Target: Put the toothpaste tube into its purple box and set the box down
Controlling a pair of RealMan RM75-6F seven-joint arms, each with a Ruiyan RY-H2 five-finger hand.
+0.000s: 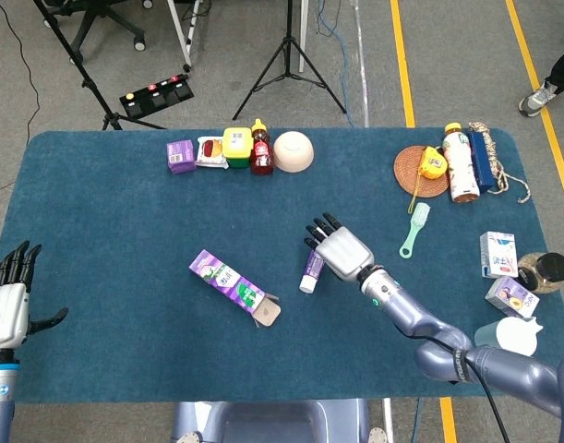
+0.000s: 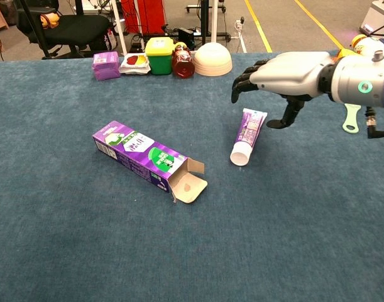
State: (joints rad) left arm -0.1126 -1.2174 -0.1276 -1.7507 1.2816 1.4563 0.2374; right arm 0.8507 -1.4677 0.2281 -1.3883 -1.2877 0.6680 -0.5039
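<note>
- The purple box (image 2: 143,155) is seen lying flat on the blue table (image 1: 115,231), to the left of the right hand (image 2: 285,68), with its end flap open toward the near side; nothing can be seen inside it, and the interior is not fully visible.
- A cream bowl (image 2: 212,60) is set upside down at the far edge, beyond and left of the right hand, so its contents cannot be told.
- A yellow-lidded green container (image 2: 159,55), a dark red bottle (image 2: 183,61), a small purple carton (image 2: 105,65) and a flat packet (image 2: 134,63) are lined up beside the bowl.
- To the right of the right hand, a woven mat (image 1: 417,172) carrying a yellow item (image 1: 433,162), a white bottle (image 1: 458,164), a mint brush (image 1: 413,229) and several small cartons and jars are seen; their labels are too small to read.
- In the head view the upper part of the toothpaste tube (image 2: 244,134) is covered by the right hand; only its cap end shows.
- The right hand is held spread above the tube's flat end, fingers extended and slightly curled, thumb hanging down just beside the tube; nothing is held, and contact cannot be confirmed.
- The tube lies on the table just under and in front of the right hand, white cap toward the near side, apart from the box.
- The left hand (image 1: 6,307) is seen at the table's near left edge, fingers apart and empty, well away from both box and tube, and is partly cut off by the frame.
</note>
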